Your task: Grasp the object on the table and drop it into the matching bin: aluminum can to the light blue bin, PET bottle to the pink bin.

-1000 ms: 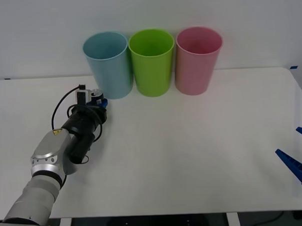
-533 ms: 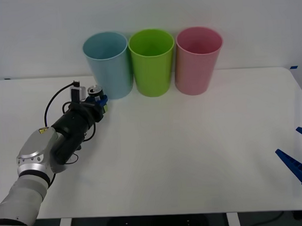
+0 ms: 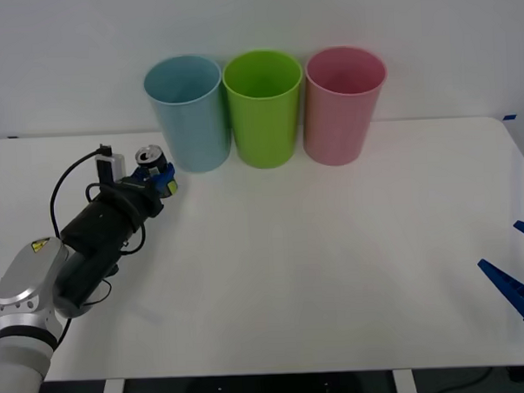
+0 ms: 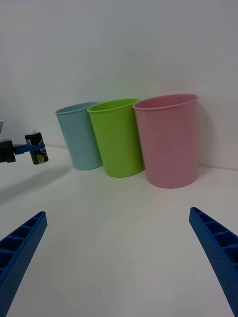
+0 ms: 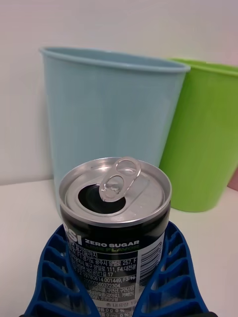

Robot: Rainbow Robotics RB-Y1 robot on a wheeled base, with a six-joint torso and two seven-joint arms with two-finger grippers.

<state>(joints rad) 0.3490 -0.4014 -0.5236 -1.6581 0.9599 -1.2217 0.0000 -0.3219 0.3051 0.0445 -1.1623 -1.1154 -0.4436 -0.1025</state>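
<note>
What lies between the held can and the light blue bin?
Nothing: in the front view the left gripper holds the aluminum can just left of the light blue bin, with bare table between.

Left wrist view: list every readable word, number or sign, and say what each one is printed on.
"ZERO SUGAR": on the aluminum can held in the left gripper.
"SI": end of a cut-off brand word above it.
Fine print with digits below: too small to read reliably.
Light blue bin and green bin: no text.
</note>
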